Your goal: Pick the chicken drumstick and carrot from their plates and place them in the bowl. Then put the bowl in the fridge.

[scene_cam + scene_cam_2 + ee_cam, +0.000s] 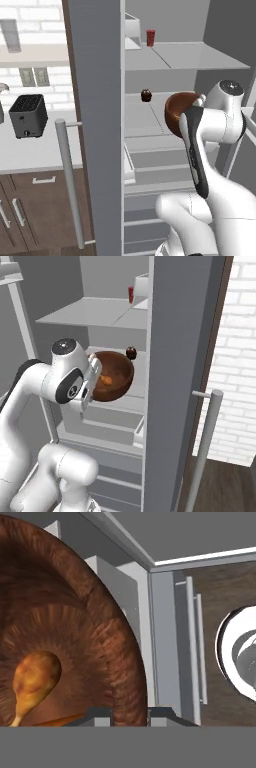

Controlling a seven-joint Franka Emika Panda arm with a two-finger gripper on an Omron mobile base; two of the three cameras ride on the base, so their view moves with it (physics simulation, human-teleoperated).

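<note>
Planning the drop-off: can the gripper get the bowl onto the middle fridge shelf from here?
Probably yes. The gripper holds the bowl by its rim at the open fridge, already level with that shelf; the small dark item sits farther back.

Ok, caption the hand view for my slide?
Gripper clamps the bowl rim, drumstick inside, at the open fridge.

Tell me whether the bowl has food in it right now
Yes. The bowl holds the chicken drumstick, with an orange sliver of the carrot beside it.
</note>
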